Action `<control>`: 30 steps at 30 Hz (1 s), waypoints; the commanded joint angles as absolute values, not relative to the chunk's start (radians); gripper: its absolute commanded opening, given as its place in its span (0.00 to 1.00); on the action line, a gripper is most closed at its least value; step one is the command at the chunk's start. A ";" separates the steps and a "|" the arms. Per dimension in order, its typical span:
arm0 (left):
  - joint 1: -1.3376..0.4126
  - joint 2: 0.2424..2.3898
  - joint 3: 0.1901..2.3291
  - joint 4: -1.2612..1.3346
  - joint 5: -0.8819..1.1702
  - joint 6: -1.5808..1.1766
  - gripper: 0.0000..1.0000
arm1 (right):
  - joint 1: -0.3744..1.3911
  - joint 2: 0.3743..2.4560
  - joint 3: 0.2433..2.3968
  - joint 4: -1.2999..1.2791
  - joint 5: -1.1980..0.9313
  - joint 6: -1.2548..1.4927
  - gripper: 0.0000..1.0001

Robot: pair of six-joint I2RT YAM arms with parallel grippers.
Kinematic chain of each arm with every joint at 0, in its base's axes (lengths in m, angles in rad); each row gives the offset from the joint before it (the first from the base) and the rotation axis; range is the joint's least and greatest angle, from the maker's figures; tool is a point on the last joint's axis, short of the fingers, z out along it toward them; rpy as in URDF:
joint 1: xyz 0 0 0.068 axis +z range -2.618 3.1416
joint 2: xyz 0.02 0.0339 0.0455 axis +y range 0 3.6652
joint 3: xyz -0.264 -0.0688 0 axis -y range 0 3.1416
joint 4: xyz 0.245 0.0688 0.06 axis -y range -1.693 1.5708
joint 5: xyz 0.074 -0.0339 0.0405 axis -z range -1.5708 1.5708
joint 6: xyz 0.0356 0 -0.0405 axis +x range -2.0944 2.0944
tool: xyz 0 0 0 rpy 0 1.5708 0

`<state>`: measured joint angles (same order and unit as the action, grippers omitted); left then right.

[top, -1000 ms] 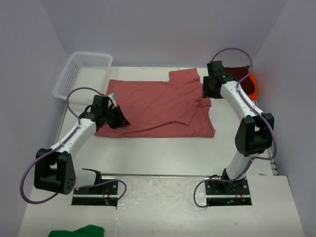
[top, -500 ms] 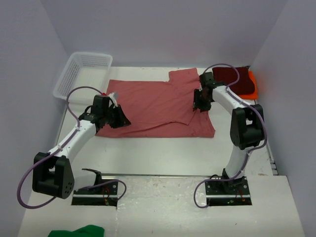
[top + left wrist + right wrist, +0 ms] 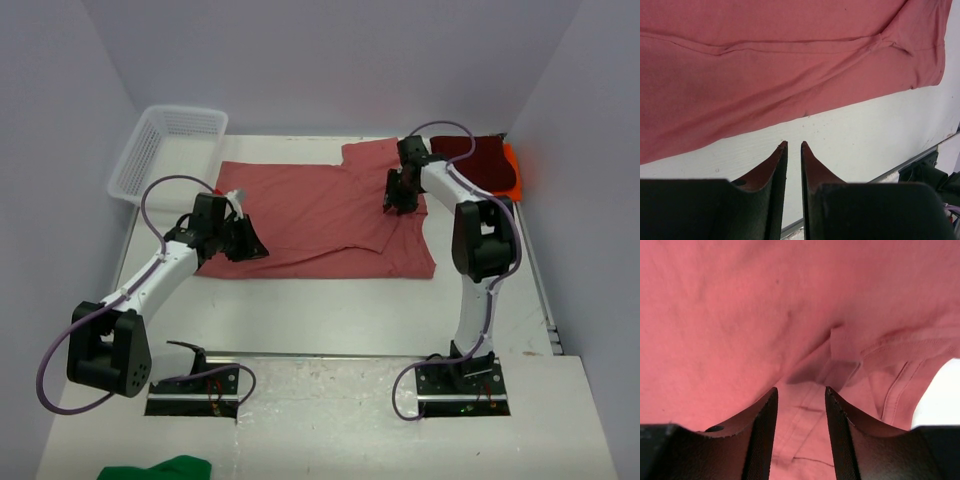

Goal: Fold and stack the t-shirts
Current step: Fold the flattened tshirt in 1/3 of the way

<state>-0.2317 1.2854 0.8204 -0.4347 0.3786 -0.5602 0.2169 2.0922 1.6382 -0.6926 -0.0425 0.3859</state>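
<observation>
1. The rose t-shirt [image 3: 320,215] is lying spread across the middle of the worktop [image 3: 330,310], and I am using it as the reference. Its right end is showing an overlapped flap and a sleeve seam, so it is looking only partly folded
2. The left fingers [image 3: 781,155] are hanging over bare worktop just off the rose shirt's near-left edge. They are drawn almost together with a thin slit between them, and they are gripping nothing. Judgement: they are sitting well up beside the hem to line up a pinch on that edge
3. The right fingers [image 3: 771,400] are hovering close over the rose shirt's far-right part, at the sleeve seam. They are standing partly apart with no cloth between them. Judgement: they are closing to take the doubled layer there
4. The maroon t-shirt [image 3: 480,155] is resting on the orange t-shirt [image 3: 512,175] just right of the rose shirt's far corner. Judgement: this pile is serving as the stack, and the rose shirt is going there once folded
5. The white basket [image 3: 165,150] is standing off the rose shirt's far-left corner, apart from it
</observation>
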 commanded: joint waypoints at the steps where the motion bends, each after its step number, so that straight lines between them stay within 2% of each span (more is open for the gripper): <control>1: -0.239 1.284 0.834 -0.417 0.405 -0.529 0.18 | 0.192 2.112 1.710 -0.724 -0.026 0.407 0.43; 11: -0.239 1.322 0.830 -0.408 0.414 -0.523 0.18 | 0.117 2.126 1.747 -0.752 -0.052 0.397 0.39; 17: -0.242 1.313 0.831 -0.405 0.425 -0.529 0.18 | 0.115 2.177 1.802 -0.802 -0.086 0.384 0.33; 26: -0.241 1.305 0.835 -0.405 0.437 -0.529 0.18 | 0.115 2.186 1.807 -0.802 -0.107 0.382 0.31; 30: -0.241 1.305 0.833 -0.405 0.437 -0.529 0.18 | 0.114 2.186 1.809 -0.795 -0.107 0.382 0.20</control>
